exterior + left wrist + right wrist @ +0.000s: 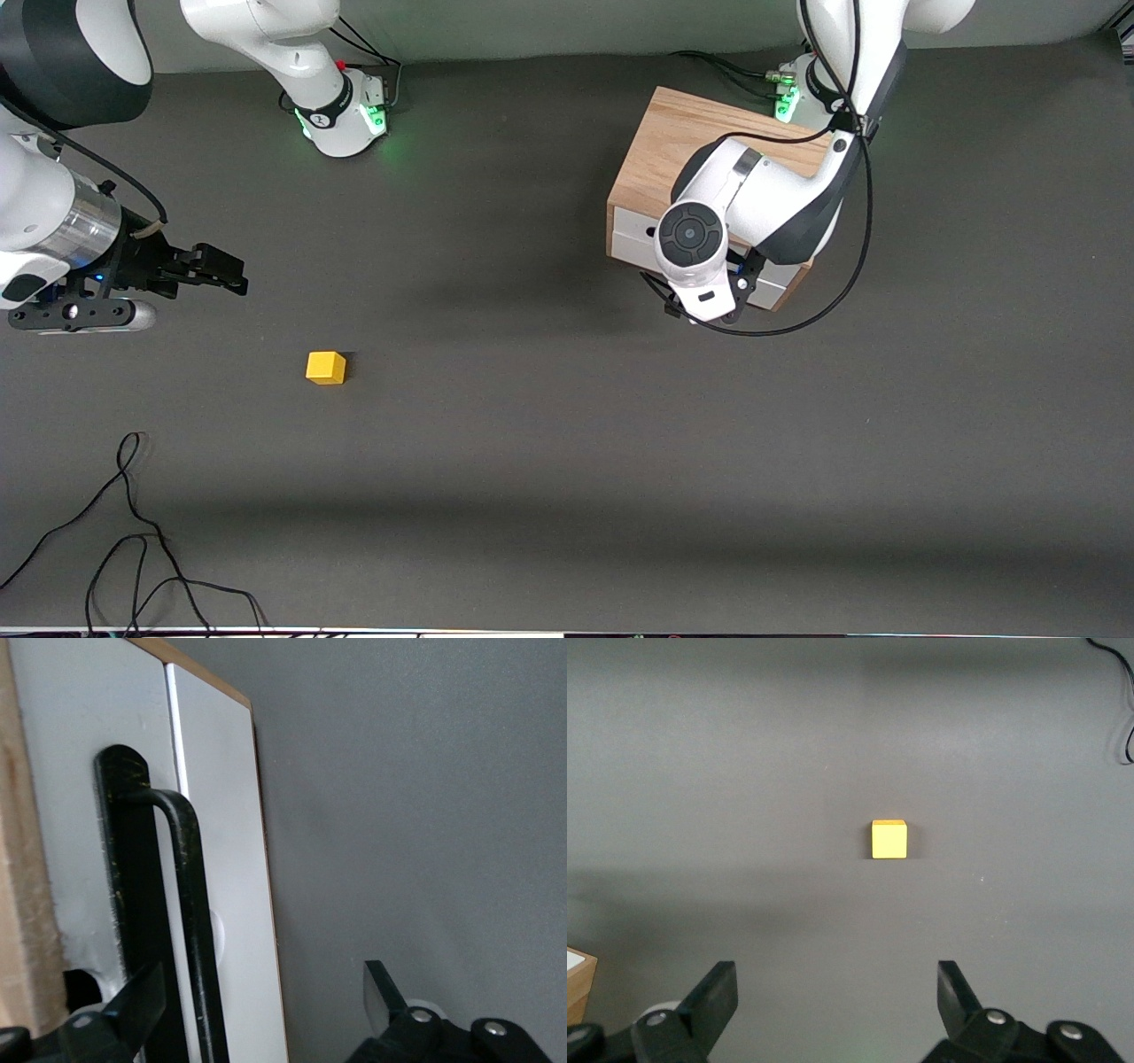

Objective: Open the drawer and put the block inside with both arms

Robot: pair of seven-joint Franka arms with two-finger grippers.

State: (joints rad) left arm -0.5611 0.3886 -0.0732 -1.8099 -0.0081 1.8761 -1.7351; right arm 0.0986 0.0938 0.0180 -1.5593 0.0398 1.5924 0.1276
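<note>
Left end effector [261,1010] sits open around the closed drawer's [631,232] black handle [190,921]. Right end effector [833,1001] hangs open over bare worktop [567,461], the yellow block [326,367] untouched.

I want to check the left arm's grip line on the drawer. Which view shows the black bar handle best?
The left wrist view: the handle fills it, standing off the white drawer front, with the open left end effector straddling it. In the front view the left arm's wrist covers the handle; only the drawer front's end shows. The right wrist view shows none of it.
</note>
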